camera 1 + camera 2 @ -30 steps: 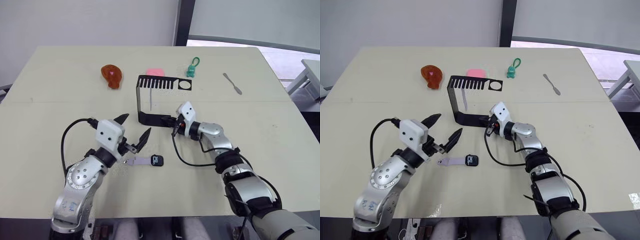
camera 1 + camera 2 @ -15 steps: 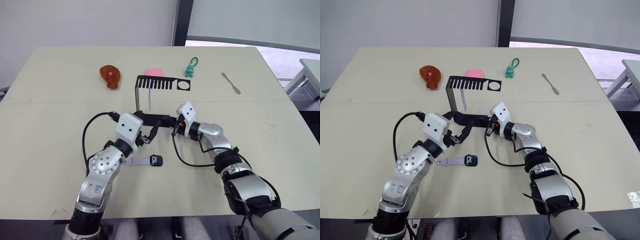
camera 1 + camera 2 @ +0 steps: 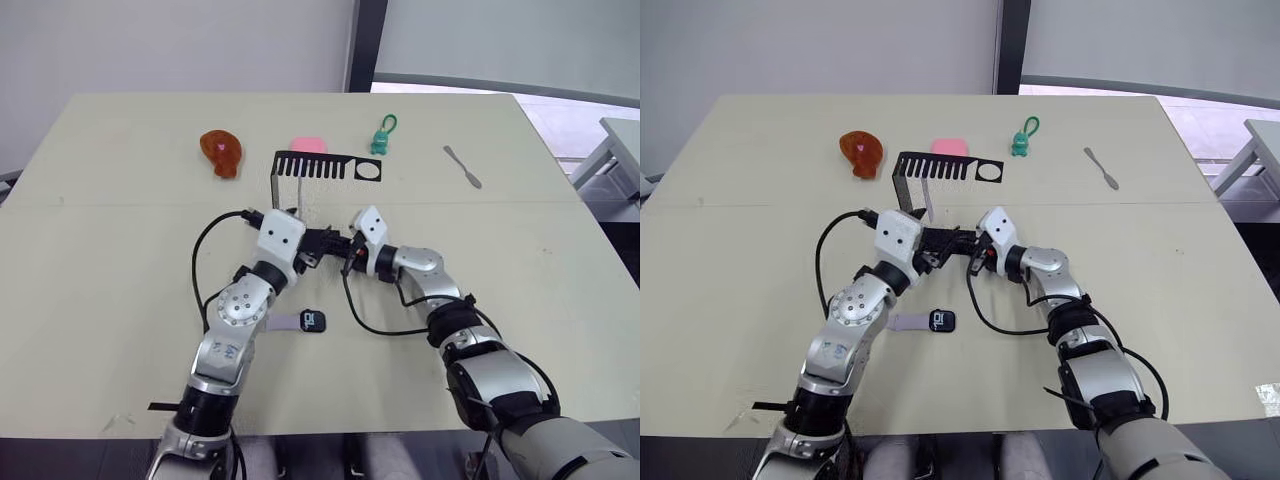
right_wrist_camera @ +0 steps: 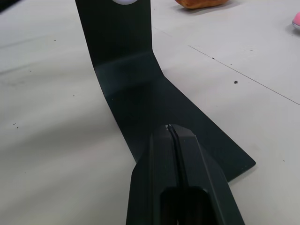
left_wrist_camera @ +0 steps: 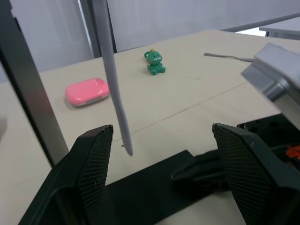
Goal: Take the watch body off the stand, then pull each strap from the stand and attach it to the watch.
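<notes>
I see the small black rounded-square watch body (image 3: 314, 321) lying flat on the matte beige table (image 3: 100, 250), one lavender strap (image 3: 284, 322) apparently already joined to it. The second thin lavender strap (image 5: 114, 79) hangs from the black bent-sheet stand (image 3: 330, 165). My left gripper (image 5: 159, 154), which hovered beside the watch a second ago, now has its ribbed fingers spread wide either side of that strap. My right gripper (image 4: 172, 133) stays pinched closed, pressing on the stand's flat base.
</notes>
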### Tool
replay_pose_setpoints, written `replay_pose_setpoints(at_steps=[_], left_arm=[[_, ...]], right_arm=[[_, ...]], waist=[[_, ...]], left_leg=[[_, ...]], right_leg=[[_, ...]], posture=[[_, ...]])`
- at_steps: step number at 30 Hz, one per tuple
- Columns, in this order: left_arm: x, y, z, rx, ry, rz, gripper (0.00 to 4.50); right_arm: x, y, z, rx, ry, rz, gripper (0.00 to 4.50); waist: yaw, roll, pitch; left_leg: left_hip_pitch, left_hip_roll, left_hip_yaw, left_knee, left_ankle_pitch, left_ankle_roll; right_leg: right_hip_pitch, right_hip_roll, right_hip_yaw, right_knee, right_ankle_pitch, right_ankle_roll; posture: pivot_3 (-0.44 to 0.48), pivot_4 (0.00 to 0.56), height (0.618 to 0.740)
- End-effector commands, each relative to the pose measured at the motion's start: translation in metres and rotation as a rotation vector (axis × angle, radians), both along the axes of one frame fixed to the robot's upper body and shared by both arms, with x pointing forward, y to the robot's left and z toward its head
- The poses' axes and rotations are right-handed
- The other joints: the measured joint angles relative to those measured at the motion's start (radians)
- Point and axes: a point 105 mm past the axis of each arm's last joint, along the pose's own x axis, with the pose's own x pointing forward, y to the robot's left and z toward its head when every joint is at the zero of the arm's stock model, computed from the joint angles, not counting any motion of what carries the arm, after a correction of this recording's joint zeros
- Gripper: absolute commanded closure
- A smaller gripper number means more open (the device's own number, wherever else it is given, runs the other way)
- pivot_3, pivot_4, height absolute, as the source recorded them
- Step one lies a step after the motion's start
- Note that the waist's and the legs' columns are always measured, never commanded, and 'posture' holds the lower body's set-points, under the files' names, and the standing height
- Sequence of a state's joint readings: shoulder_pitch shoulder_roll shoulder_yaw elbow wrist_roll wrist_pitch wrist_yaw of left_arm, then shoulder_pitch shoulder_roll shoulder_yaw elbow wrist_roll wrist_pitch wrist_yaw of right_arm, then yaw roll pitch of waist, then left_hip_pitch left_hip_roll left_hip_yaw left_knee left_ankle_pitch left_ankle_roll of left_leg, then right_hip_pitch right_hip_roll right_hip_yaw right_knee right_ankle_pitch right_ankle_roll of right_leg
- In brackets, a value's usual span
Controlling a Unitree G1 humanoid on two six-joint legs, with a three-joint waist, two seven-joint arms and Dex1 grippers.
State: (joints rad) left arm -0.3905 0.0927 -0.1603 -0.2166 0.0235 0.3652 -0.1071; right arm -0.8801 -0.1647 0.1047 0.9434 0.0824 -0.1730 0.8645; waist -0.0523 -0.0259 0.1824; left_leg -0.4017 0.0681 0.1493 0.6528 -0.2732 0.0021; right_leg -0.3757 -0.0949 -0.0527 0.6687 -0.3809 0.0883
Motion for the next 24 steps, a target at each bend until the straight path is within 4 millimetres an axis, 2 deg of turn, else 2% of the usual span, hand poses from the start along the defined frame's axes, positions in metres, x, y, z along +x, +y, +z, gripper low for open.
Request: replay_pose_setpoints(at_steps=[1,21,24], left_arm=[[0.007,0.000,0.010,-0.011,-0.035,0.051,0.84],[0.022,-0.003,0.022,-0.046,-0.084,0.118,0.84],[0.025,0.002,0.023,-0.049,-0.088,0.147,1.72]], right_arm=[[-0.005,0.004,-0.014,-0.024,0.044,0.020,4.50],[-0.007,0.003,-0.018,-0.041,0.054,0.025,4.50],[-0.007,0.004,-0.018,-0.038,0.058,0.027,4.50]], waist=[[-0.001,0.000,0.000],[0.000,0.000,0.000],[0.000,0.000,0.000]], left_leg=[[0.000,0.000,0.000,0.000,0.000,0.000],[0.000,0.000,0.000,0.000,0.000,0.000],[0.000,0.000,0.000,0.000,0.000,0.000]], right_leg=[[0.000,0.000,0.000,0.000,0.000,0.000],[0.000,0.000,0.000,0.000,0.000,0.000],[0.000,0.000,0.000,0.000,0.000,0.000]], posture=[[0.000,0.150,0.740],[0.000,0.150,0.740],[0.000,0.150,0.740]])
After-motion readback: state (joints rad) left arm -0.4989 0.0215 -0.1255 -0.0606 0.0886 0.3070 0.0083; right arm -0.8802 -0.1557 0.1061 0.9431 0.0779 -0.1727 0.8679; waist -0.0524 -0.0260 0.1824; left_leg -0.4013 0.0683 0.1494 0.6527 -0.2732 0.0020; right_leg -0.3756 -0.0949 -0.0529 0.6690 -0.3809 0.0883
